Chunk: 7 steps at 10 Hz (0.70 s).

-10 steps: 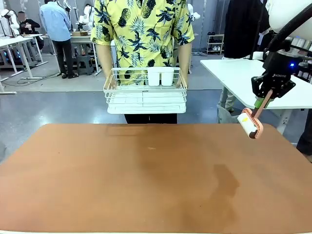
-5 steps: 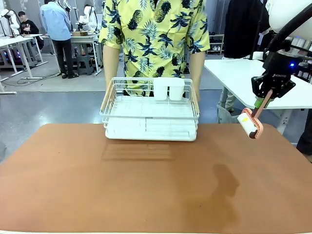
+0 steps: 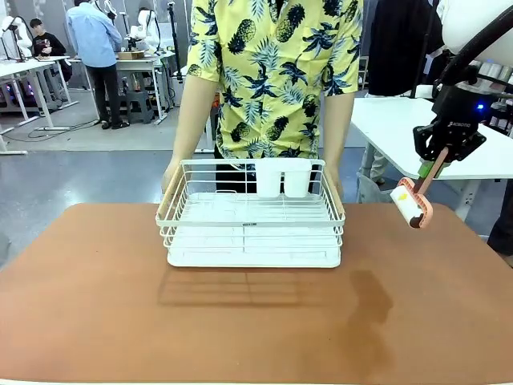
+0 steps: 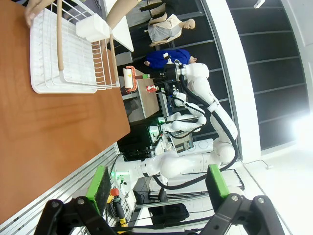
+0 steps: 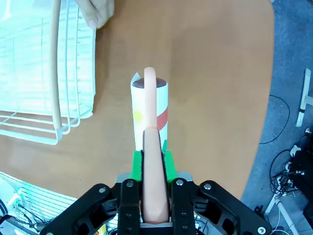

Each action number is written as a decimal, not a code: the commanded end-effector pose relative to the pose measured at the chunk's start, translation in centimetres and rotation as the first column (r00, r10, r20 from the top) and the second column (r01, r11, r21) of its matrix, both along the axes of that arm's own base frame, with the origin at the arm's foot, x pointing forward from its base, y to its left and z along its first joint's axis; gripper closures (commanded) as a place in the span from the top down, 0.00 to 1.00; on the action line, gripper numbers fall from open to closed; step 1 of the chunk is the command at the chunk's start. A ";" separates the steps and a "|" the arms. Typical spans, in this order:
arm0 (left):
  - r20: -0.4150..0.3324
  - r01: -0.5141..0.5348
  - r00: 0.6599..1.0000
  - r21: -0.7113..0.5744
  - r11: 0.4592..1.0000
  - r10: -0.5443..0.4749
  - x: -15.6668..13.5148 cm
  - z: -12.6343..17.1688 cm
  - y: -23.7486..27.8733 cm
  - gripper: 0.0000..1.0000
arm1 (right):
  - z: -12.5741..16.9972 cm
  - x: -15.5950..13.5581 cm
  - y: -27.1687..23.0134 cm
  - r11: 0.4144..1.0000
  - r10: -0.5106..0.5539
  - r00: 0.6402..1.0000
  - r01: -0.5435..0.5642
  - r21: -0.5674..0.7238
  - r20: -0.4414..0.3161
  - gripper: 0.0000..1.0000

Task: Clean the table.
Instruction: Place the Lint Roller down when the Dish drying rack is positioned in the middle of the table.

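Reddish-brown desk (image 3: 104, 305): spans the whole foreground; bare at the near side and both ends.
Right gripper (image 3: 434, 166): raised off the desk's far right corner, jaws clamped on the pink handle of a lint roller (image 3: 412, 204); the roller head hangs clear of the top.
Left gripper (image 4: 156, 183): jaws apart, nothing between the green pads, off the desk's edge.
Step in hand: judged as waiting with the tool ready; no wiping contact yet.
Obstruction: white wire rack (image 3: 251, 221) sits at the far middle of the desk, a person's hands (image 3: 170, 178) on its two ends; two white cups (image 3: 282, 177) at its back rail.
Next move calls for: lowering the roller onto the open surface right of the rack and keeping clear of the wire and the hands.
Risk: sweeping leftward would meet the rack.
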<state>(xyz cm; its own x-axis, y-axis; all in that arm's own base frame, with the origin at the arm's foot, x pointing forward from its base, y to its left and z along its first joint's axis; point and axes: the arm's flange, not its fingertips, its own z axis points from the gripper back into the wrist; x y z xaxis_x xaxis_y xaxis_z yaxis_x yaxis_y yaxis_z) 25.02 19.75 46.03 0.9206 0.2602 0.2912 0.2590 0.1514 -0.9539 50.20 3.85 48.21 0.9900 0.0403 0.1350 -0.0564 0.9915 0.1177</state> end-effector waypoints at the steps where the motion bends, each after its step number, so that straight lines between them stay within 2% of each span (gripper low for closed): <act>1: 0.015 0.005 1.000 -0.015 1.000 -0.005 -0.2 0.2 0.2 1.00 | 0.3 0.2 0.2 1.000 0.005 1.000 -0.005 -0.003 -0.003 0.21; 7: 0.015 0.005 1.000 -0.015 1.000 -0.005 -0.2 0.2 0.2 1.00 | 0.3 0.2 0.2 1.000 0.005 1.000 -0.005 -0.003 -0.003 0.21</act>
